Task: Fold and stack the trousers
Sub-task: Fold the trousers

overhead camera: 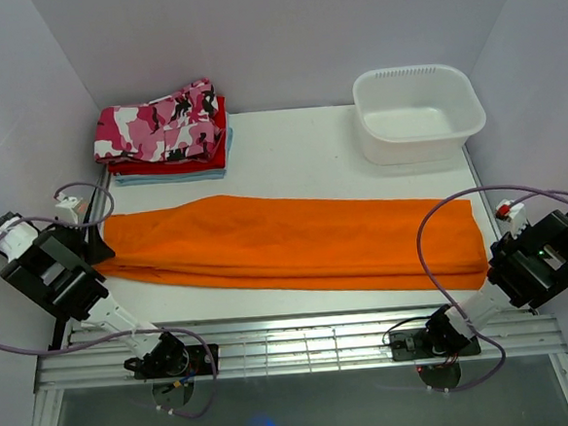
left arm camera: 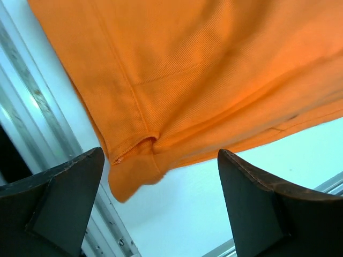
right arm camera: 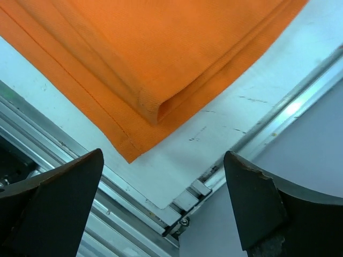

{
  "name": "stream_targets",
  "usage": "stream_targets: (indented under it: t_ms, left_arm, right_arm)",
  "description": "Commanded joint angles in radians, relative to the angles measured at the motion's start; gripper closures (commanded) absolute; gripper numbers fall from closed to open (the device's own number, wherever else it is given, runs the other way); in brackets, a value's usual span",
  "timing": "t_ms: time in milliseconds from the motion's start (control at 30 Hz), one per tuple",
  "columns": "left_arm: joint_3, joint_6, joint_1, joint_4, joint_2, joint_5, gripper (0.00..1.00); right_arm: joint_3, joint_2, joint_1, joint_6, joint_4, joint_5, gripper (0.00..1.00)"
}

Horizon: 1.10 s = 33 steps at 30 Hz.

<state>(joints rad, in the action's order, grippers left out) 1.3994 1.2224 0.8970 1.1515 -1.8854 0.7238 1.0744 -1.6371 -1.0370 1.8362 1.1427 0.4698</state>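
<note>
The bright orange trousers (overhead camera: pixel 295 237) lie flat across the white table (overhead camera: pixel 299 149), folded lengthwise, their ends reaching toward both arms. My left gripper (overhead camera: pixel 89 238) hovers over the left end, open. In the left wrist view a corner of the trousers (left arm camera: pixel 187 69) lies beyond the gripper (left arm camera: pixel 161 206), with bare table between the dark fingers (left arm camera: pixel 64 198). My right gripper (overhead camera: pixel 496 252) is at the right end, also open. The right wrist view shows the layered hem of the trousers (right arm camera: pixel 150 53) ahead of the gripper (right arm camera: pixel 161 211), with nothing between its fingers (right arm camera: pixel 257 209).
A white tub (overhead camera: pixel 418 111) stands at the back right. At the back left is a stack with a pink camouflage garment (overhead camera: pixel 161 124) on a red one (overhead camera: pixel 178 164). An aluminium rail (overhead camera: pixel 293 344) runs along the front edge. Walls close in both sides.
</note>
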Motion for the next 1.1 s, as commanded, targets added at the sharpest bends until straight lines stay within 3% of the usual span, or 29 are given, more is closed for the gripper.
stream_targets:
  t_ms: [0, 67, 167, 333, 367, 433, 567, 800, 1067]
  left_arm:
    - [0.079, 0.095, 0.007, 0.091, 0.189, 0.21, 0.02]
    - [0.107, 0.098, -0.036, 0.135, 0.215, 0.255, 0.02]
    - [0.067, 0.071, -0.172, 0.163, 0.282, 0.246, 0.1]
    - [-0.153, -0.078, -0.423, 0.016, 0.377, 0.169, 0.18]
    - [-0.177, -0.098, -0.516, -0.004, 0.381, 0.142, 0.23]
    - [-0.239, -0.151, -0.591, -0.056, 0.373, 0.085, 0.27]
    - [-0.304, -0.218, -0.757, -0.136, 0.345, 0.026, 0.27]
    - [-0.393, -0.282, -0.961, -0.251, 0.336, -0.064, 0.19]
    - [-0.43, -0.33, -1.076, -0.361, 0.293, -0.158, 0.26]
  right_arm:
    - [0.246, -0.009, -0.003, -0.035, 0.087, 0.131, 0.02]
    - [0.317, -0.001, 0.034, -0.076, 0.167, 0.185, 0.08]
    - [0.226, 0.08, 0.151, -0.121, 0.167, 0.202, 0.17]
    - [-0.022, 0.264, 0.414, -0.291, -0.026, 0.195, 0.28]
    - [-0.08, 0.282, 0.513, -0.351, -0.064, 0.167, 0.32]
    - [-0.129, 0.327, 0.639, -0.397, -0.165, 0.114, 0.37]
    - [-0.214, 0.352, 0.776, -0.468, -0.261, 0.038, 0.42]
    - [-0.286, 0.352, 0.871, -0.474, -0.264, 0.004, 0.41]
    - [-0.381, 0.319, 0.945, -0.485, -0.377, -0.086, 0.38]
